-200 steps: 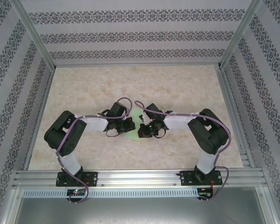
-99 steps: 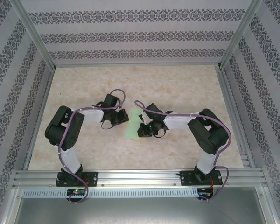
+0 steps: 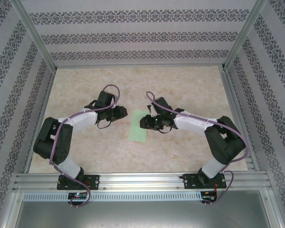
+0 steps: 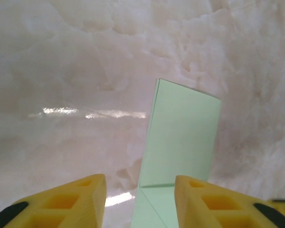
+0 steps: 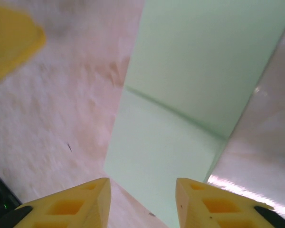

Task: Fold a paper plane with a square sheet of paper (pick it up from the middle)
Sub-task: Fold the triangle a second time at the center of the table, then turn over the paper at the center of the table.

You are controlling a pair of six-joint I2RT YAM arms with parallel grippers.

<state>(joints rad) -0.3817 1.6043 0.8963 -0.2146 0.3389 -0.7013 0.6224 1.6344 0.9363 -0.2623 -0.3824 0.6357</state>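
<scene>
Left gripper (image 3: 123, 113) and right gripper (image 3: 143, 122) spread, paper (image 3: 140, 126) flat between them, long axis near-to-far, far end leaning right

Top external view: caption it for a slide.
Left gripper and right gripper, both open, flank the folded green paper on the table.

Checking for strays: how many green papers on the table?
1. The folded green paper lies flat on the table, the right gripper at its right edge, the left gripper beside its far left corner. The arms could hide a scrap.

Table (image 3: 190, 85) w/ paper (image 3: 139, 127), prob. flat.
</scene>
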